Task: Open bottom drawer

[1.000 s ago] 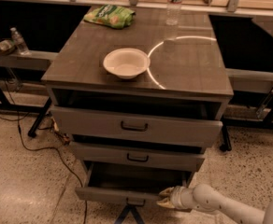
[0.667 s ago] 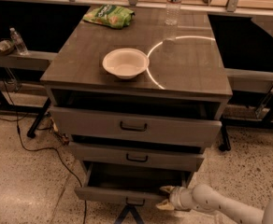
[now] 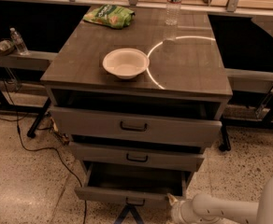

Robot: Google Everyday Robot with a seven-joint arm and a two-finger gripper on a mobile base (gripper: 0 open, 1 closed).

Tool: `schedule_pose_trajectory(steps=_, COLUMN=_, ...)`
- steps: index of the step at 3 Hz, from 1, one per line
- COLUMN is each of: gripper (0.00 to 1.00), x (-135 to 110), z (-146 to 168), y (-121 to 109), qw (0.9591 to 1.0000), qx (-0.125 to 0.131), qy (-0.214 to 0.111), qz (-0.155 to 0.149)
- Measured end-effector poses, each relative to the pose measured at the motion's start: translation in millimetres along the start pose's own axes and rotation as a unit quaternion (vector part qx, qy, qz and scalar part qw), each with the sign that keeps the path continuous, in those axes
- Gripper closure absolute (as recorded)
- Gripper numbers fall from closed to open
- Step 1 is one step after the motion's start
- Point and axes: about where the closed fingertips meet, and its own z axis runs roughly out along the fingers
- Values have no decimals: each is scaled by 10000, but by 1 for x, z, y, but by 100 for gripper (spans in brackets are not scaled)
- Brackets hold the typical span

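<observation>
Camera view, green bag lay on the worktop, print unreadable, bottom drawer lowest in the cabinet, stood pulled out toward the camera, long axis left to right, tool at its right front corner, its state could not be told.

matt wood-grain bottom drawer (dull black handle), smooth white plastic gripper at its front corner.

White tubular robot arm extends low from the 4 o'clock corner.
Its pale two-finger gripper sits at 5 o'clock, wrist steeply down, pointing toward 9 o'clock.
</observation>
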Motion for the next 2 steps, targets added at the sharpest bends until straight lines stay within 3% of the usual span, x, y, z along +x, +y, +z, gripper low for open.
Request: schedule_pose_trajectory(steps=2, gripper=0, x=7, z=-6, y=30, qw=9992, qx=-270, qy=269, qz=153)
